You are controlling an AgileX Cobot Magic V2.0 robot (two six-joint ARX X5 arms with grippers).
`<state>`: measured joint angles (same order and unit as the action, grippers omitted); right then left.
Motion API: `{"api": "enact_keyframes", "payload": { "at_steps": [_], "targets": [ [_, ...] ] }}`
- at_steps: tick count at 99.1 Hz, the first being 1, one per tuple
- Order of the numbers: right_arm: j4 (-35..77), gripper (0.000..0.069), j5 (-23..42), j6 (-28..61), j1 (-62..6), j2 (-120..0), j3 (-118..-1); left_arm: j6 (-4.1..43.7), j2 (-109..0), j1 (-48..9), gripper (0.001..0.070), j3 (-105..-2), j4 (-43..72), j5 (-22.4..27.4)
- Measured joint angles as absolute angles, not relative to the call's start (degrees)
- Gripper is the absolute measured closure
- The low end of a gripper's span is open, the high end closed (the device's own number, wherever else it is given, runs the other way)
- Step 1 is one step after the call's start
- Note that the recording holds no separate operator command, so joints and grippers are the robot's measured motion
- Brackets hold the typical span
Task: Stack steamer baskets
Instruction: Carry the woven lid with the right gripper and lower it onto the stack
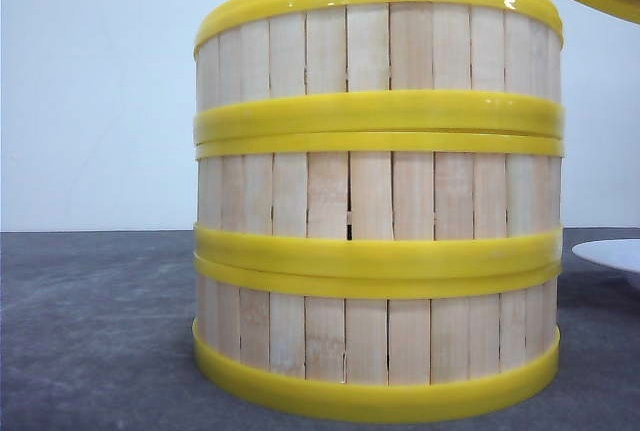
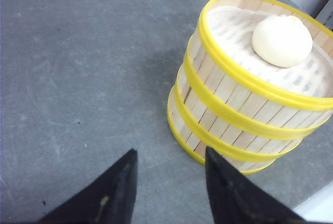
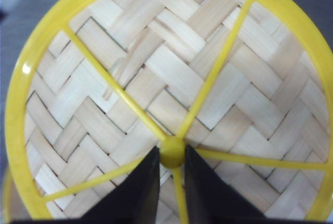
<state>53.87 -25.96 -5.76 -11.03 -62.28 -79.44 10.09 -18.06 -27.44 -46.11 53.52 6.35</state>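
On the grey table (image 1: 100, 331), three steamer baskets (image 1: 377, 196) stacked upright, left end effector (image 2: 169, 174) wide, right end effector (image 3: 171, 168) pinching lid (image 3: 156, 78) knob.

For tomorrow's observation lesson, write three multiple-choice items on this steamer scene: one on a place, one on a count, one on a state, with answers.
1. Where is the white bun?
A. In the top steamer basket
B. On the grey table
C. On the white plate

2. How many steamer baskets make up the stack?
A. One
B. Two
C. Three

3. What is the right gripper doing?
A. Hanging open and empty
B. Gripping the centre knob of the woven lid
C. Holding the bun

Answers: 1 A, the bun sits inside the uppermost rim; 2 C, three slatted tiers show between yellow rims; 3 B, its fingers close on the yellow knob, while the left gripper is open and empty.
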Motion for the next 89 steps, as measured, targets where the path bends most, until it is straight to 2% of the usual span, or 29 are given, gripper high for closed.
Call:
{"api": "enact_keyframes", "payload": {
  "at_steps": [17, 41, 89],
  "targets": [
    [53.7, 0.0637, -24.6, -5.7, -20.0, -62.7, -79.4, 10.1, -18.1, -27.4, 0.0476, -46.1, 53.5, 6.3],
    [52.4, 0.0638, -16.0, -3.7, -31.3, -64.3, -79.4, 10.1, -18.1, -27.4, 0.0476, -46.1, 53.3, 6.3],
    [52.4, 0.0639, -14.5, -2.7, -37.1, -70.1, -79.4, 10.1, -18.1, -27.4, 0.0476, -46.1, 52.9, 6.3]
  ]
}}
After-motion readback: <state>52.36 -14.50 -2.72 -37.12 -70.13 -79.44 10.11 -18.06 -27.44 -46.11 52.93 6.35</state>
